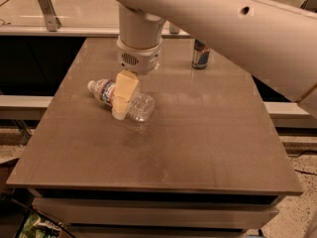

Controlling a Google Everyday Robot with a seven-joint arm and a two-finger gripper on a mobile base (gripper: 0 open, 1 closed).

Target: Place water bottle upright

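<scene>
The water bottle (140, 106) lies on its side on the brown table (198, 133), left of centre, with its white cap pointing to the back left and its clear ribbed base to the right. My gripper (120, 113) hangs from the white wrist straight over the bottle's middle, and its cream tip crosses the bottle just right of the label band. The part of the bottle under the gripper is hidden.
A slim blue-silver energy drink can (200, 54) stands at the back of the table, partly covered by my white arm (223, 29). A glass-topped counter (74, 11) with a metal post runs behind the table. The dark blue soda can is hidden behind the wrist.
</scene>
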